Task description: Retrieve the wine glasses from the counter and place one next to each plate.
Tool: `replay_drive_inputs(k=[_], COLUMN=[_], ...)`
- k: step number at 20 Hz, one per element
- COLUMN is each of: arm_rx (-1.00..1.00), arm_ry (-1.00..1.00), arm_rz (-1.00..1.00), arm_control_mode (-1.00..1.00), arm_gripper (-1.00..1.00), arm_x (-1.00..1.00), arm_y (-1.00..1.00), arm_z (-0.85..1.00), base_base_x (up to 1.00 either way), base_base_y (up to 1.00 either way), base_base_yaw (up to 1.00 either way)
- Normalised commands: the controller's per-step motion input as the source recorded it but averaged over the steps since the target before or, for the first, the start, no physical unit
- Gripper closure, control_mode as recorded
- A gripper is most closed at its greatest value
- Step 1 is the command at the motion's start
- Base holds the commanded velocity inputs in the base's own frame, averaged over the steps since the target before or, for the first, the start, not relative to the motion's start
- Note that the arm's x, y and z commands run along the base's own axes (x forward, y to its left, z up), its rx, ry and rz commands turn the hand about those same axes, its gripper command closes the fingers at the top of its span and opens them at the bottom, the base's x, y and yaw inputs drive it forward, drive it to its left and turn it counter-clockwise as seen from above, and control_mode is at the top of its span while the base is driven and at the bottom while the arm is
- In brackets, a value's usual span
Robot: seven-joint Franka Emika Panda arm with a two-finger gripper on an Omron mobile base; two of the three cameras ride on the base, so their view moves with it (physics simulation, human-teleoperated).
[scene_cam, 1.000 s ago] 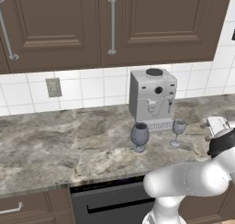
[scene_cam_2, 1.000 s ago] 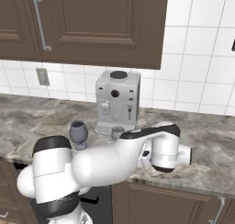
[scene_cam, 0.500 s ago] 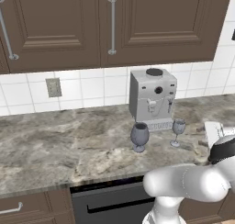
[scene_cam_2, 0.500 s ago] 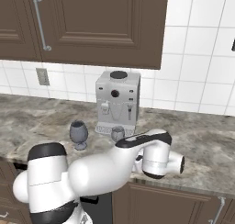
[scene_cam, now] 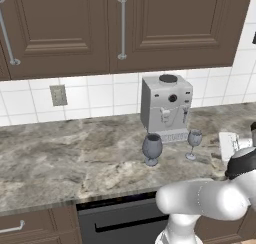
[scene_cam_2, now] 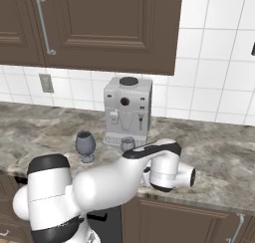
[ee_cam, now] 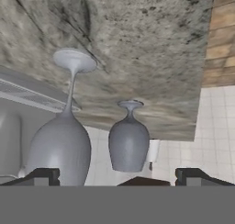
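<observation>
Hand view, rolled upside down, looks along the counter [ee_cam: 137, 44] at both glasses: the slim glass [ee_cam: 62, 145] near on the left, the goblet [ee_cam: 129, 145] further off behind it. The pincer [ee_cam: 117, 175] has its two tips spread as wide as they go, with nothing between them; neither tip touches glass.

From the left base view, the goblet [scene_cam: 152, 149] and the slim glass [scene_cam: 194, 143] stand upright on the counter [scene_cam: 60, 153], just in front of the coffee machine [scene_cam: 166, 108] and a little apart from each other.

Both are likely light, rigid, smooth and breakable, and top-heavy on narrow stems, so a sideways knock could tip them. The bowl looks the safer place to close on, gently; the stem is thin and may slip.

In the right base view the arm [scene_cam_2: 99, 182] bends low across the counter edge, wrist turned level, hand just right of the slim glass [scene_cam_2: 128, 144] and pointing back towards it.
</observation>
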Motion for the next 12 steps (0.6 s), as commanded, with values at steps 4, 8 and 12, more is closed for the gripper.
replay_drive_inputs(k=[4, 8, 12], arm_rx=[0.00, 0.00, 0.00], arm_ry=[0.00, 0.05, 0.01], arm_rz=[0.00, 0.00, 0.00], arm_control_mode=[-1.00, -1.00, -1.00], arm_gripper=[-1.00, -1.00, -1.00], arm_x=[0.17, 0.39, 0.14], arm_y=[0.02, 0.08, 0.00], arm_z=[-0.11, -0.13, -0.12], base_base_x=[0.00, 0.00, 0.00], base_base_y=[0.00, 0.00, 0.00], base_base_yaw=[0.00, 0.00, 0.00])
